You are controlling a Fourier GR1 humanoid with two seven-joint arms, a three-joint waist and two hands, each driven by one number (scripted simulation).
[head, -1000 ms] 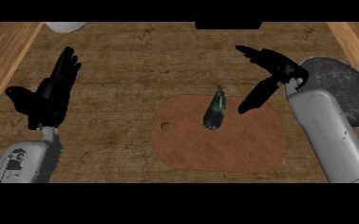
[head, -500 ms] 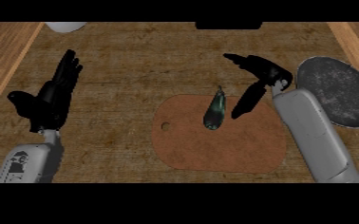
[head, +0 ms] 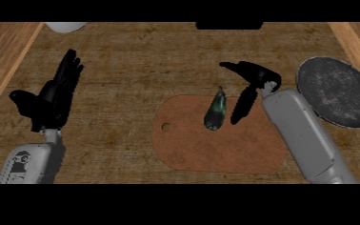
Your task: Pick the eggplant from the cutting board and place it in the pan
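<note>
1. On the board (head: pixel 211 150), near its upper edge: eggplant (head: pixel 216 110), dark and slim, lying lengthwise up and down the view, thin stem end uppermost, touched by neither hand
2. Flat on the counter (head: pixel 141 66), a little right of the middle: the board, brown and rounded, with a small hole (head: pixel 166 126) near its left edge
3. Over the board's upper right part, just right of the eggplant: right hand (head: pixel 256 78), open, gripping nothing
4. Thumb (head: pixel 243 107) of that hand: straight, pointing down the view alongside the eggplant, a thin strip of board showing between; fingers close together, pointing to the upper left, over bare counter
5. Slanting in from the lower right across the board's right side: grey right forearm (head: pixel 302 133)
6. On the counter at the right edge, partly cut off there: pan (head: pixel 330 90), dark grey and round, near the right hand, apart from the eggplant
7. At the left, well apart from the board: left hand (head: pixel 51 102), open and resting, fingers (head: pixel 68 66) straight, pointing up the view, thumb (head: pixel 22 99) out to the left
8. At the top edge, both cut off: a pale rounded thing (head: pixel 65 26) at the left and a black thing (head: pixel 228 25) nearer the middle; cannot tell what either is
</note>
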